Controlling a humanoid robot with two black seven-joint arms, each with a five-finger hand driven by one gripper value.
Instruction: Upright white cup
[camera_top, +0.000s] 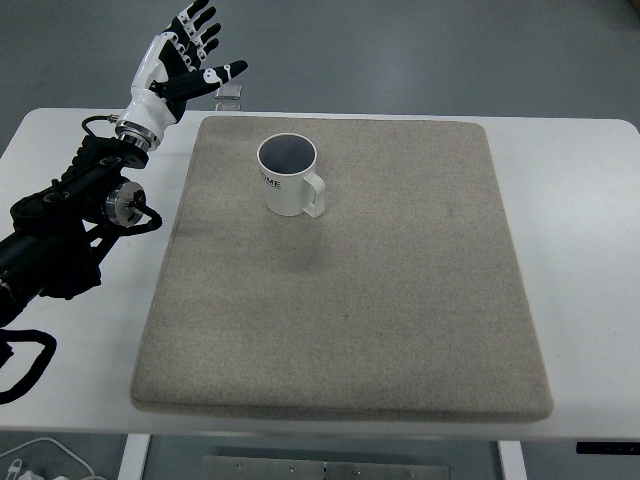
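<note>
The glossy white cup (288, 176) stands upright on the felt mat (400, 290) (handle right), my left hand (178, 60) spread empty.

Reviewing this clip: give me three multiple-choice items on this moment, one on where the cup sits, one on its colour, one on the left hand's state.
1. Where is the white cup?
A. On the beige mat, toward its far left part
B. On the bare table beside the mat
C. At the mat's near right corner

2. What colour is the cup's outside?
A. Black
B. White
C. Red

3. What is the left hand doing?
A. Gripping the cup's handle
B. Resting flat on the mat
C. Raised with fingers spread, holding nothing

Answers: 1 A, the cup stands upright on the mat near its far left corner; 2 B, its wall and handle are white; 3 C, the hand is up beyond the mat's far left corner, clear of the cup.
</note>
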